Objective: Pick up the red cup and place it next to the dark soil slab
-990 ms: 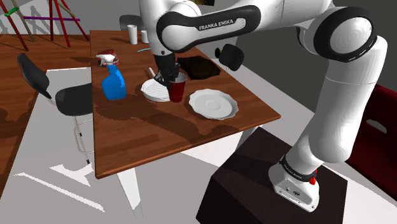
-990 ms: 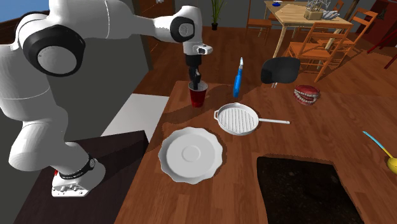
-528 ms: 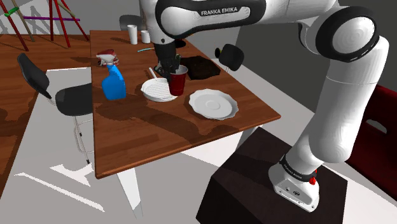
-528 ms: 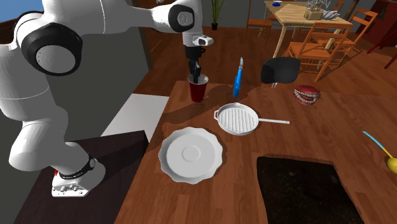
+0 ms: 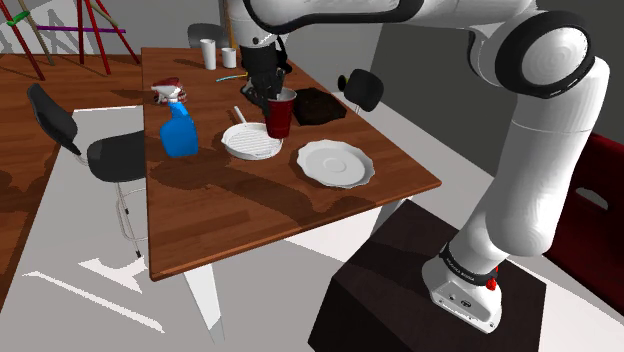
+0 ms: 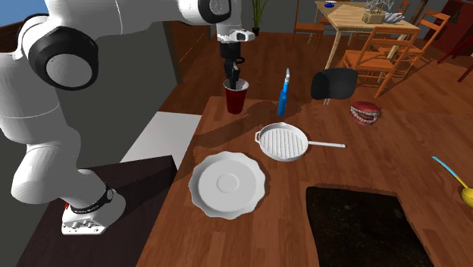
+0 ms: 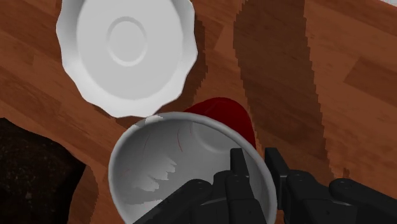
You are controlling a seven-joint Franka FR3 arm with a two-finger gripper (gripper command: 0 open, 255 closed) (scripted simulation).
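Note:
The red cup [image 5: 281, 115] hangs above the table, near the grill pan and the white plate. My gripper [image 5: 268, 93] is shut on its rim, one finger inside and one outside. In the second exterior view the cup [image 6: 236, 98] hangs under the gripper [image 6: 233, 76], far from the slab [image 6: 368, 227] at the near edge. From the wrist, the fingers [image 7: 238, 169] clasp the wall of the cup [image 7: 219, 114], whose inside is pale; the slab [image 7: 28, 178] lies off to one side below.
A white scalloped plate [image 5: 335, 162] and a white grill pan [image 5: 252, 141] lie under and beside the cup. A blue spray bottle [image 5: 180, 127] stands beyond the pan. Two white cups [image 5: 208, 52] stand at the table's far end. A black chair [image 5: 110, 150] is alongside.
The gripper has risen with the red cup in it, lifting it off the table, almost straight up.

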